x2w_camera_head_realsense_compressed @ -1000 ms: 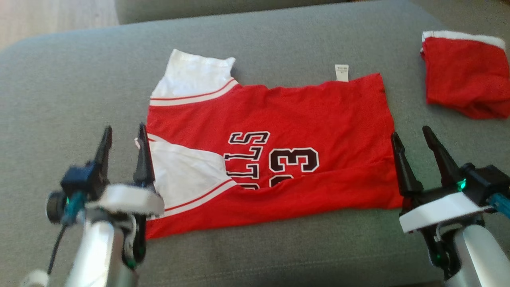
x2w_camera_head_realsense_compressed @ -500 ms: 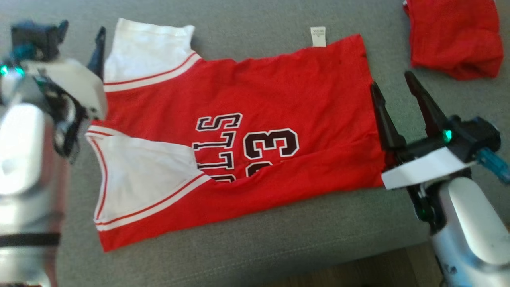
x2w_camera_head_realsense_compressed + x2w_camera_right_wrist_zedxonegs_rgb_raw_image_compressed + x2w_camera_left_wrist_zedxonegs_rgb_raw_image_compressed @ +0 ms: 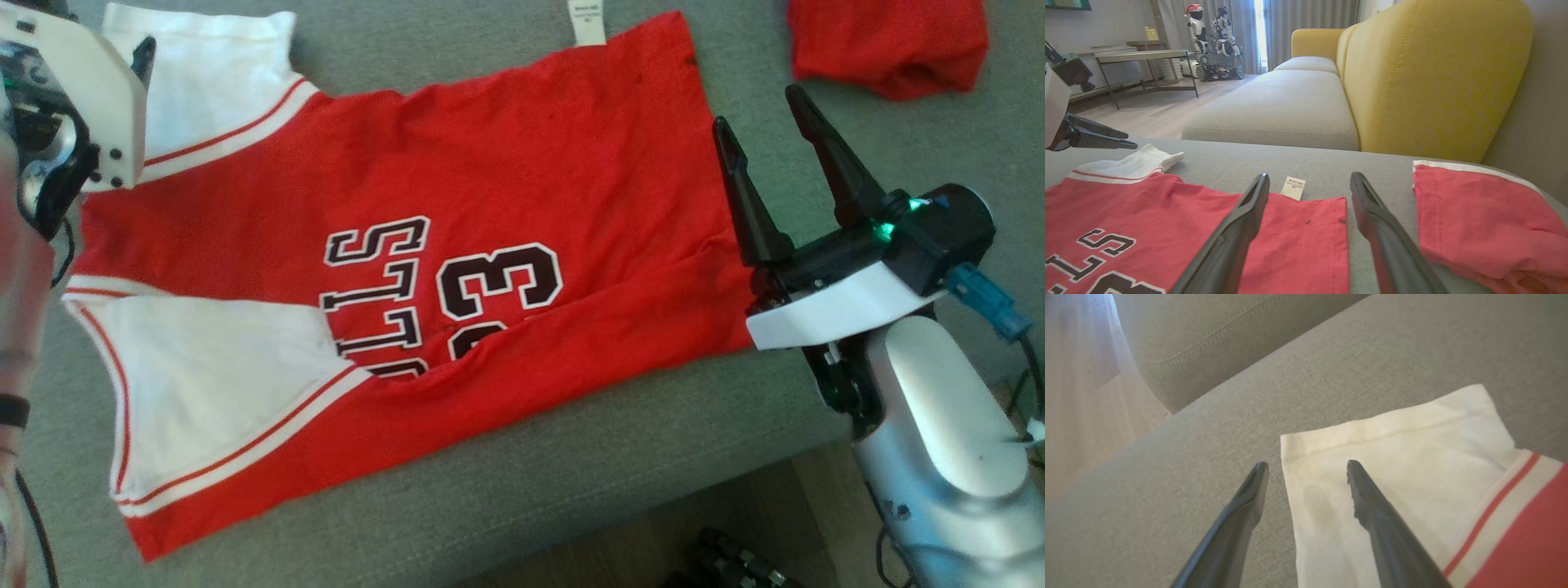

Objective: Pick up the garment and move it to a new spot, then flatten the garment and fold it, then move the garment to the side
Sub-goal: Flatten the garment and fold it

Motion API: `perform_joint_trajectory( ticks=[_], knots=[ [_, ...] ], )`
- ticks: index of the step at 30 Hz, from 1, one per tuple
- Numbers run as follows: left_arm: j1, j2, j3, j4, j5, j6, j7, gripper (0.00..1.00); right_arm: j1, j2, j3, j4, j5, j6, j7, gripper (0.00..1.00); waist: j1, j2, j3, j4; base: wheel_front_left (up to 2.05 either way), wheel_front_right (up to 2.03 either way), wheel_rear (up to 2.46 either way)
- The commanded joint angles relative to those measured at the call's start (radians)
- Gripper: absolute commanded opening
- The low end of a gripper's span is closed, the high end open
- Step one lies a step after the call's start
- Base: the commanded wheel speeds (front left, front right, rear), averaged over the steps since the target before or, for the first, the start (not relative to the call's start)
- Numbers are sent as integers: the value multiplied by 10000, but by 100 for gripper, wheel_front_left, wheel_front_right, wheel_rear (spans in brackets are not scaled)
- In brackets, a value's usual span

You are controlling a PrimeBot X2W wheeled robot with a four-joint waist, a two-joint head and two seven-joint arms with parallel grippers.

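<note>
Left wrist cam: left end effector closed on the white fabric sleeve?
No, the left end effector stands wide open, straddling the edge of the white fabric sleeve.

A living room: grey sofa (image 3: 1278,106), yellow backrest (image 3: 1433,73), curtains (image 3: 1310,16), wooden floor (image 3: 1151,112).

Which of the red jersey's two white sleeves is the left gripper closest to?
The far sleeve, top left in the head view: the open left gripper straddles its side edge. The other sleeve lies nearer the robot, beside the lettering.
</note>
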Motion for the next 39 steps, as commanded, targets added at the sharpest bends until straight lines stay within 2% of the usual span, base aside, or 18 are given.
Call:
perform_joint_trajectory(
  ticks=[1,10,19,26,27,28,33,39],
  knots=[
    [-512,563,249,-270,-69,19,30,100,-165,13,133,-271,-16,-9,-91,100,-1,0,126,-155,0,0,0],
    [-1087,1170,-420,654,-295,17,50,100,-275,135,226,-165,-69,-9,-243,100,-1,0,297,-579,0,0,0],
    [-1453,1259,-719,1338,-543,16,-20,100,-277,162,312,-89,-89,-9,-309,100,-1,0,389,-772,0,0,0],
    [-1626,1296,-1321,1467,-1201,16,260,100,-283,186,325,-38,-103,-9,-356,100,-1,0,499,-832,0,0,0],
    [-1655,1284,-1377,1483,-1314,16,306,40,-280,182,314,-31,-108,-9,-362,100,-1,0,514,-823,0,0,0],
    [-1681,1272,-1435,1490,-1421,16,331,0,-276,179,299,-24,-116,-9,-368,100,-1,0,523,-807,0,0,0],
    [-1791,1223,-1713,1363,-1749,16,-29,0,-290,104,175,-25,-172,-9,-312,100,-1,0,517,-536,0,0,0],
    [-1905,1016,-1745,1188,-1748,30,-1300,0,-627,-252,43,14,71,-9,-83,100,-1,0,364,25,0,0,0]
  ],
)
